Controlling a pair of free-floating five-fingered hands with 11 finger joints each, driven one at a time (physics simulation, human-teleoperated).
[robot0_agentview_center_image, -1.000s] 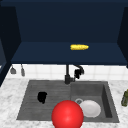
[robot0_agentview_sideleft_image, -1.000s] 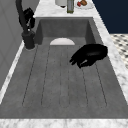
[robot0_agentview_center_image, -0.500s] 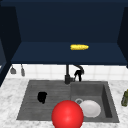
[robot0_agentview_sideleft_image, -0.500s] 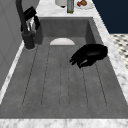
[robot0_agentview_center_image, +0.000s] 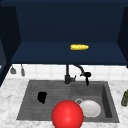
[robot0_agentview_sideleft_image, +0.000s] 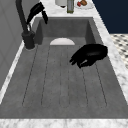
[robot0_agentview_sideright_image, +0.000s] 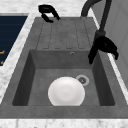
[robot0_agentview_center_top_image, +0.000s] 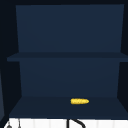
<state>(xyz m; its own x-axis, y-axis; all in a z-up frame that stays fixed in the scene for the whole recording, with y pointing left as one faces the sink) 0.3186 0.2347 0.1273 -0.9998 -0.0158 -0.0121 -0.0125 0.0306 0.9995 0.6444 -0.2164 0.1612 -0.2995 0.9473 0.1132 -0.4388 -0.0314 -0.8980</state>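
My left hand (robot0_agentview_center_image: 42, 97) hovers over the ribbed drainboard (robot0_agentview_center_image: 32, 100) left of the basin, fingers loosely bent with nothing in them; it also shows in the left side view (robot0_agentview_sideleft_image: 90, 54) and the right side view (robot0_agentview_sideright_image: 47, 10). My right hand (robot0_agentview_center_image: 86, 75) hangs at the tip of the black faucet (robot0_agentview_center_image: 67, 76), fingers drooping over the basin (robot0_agentview_sideright_image: 104, 46). A white plate (robot0_agentview_center_image: 90, 108) lies in the basin (robot0_agentview_sideright_image: 66, 91). A red ball (robot0_agentview_center_image: 67, 115) sits low in the front view, before the sink's front edge. A yellow corn cob (robot0_agentview_center_image: 79, 47) lies on the dark shelf (robot0_agentview_center_top_image: 79, 101).
A drain (robot0_agentview_sideright_image: 82, 80) sits beside the plate. A greenish bottle (robot0_agentview_center_image: 124, 98) stands on the counter right of the sink. Two utensils (robot0_agentview_center_image: 13, 70) hang on the tiled wall at the left. A second shelf (robot0_agentview_center_top_image: 65, 57) runs above the corn.
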